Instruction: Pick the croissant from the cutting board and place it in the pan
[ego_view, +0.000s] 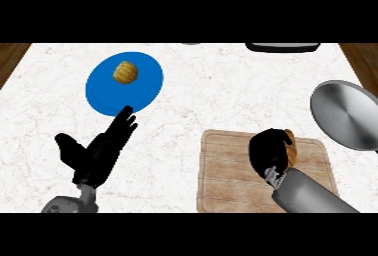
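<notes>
Croissant (291, 148): only a brown sliver of it shows, by the board's (229, 175) far right corner, wrapped in the right hand (266, 150). Whether it touches the wood or is lifted cannot be told.

From the left of the counter (221, 85): 1 blue plate (107, 97) lies toward the far left corner, with 1 round, ridged brown food (125, 72) on its far half. Below it, at the near left, the left hand (100, 150) rests open, fingers straight and pointing away from the robot, thumb spread out to the left. Its fingertips overlap the plate's near rim in the view.

The wooden board lies at the near edge, right of the middle. The right hand comes in from the near edge over the board. Its fingers are curled round the croissant and hide most of it.

The grey pan (345, 114) sits at the right edge, apart from the board and farther back, cut off by the view's border. A dark object (283, 47) sits at the far edge, toward the right.
</notes>
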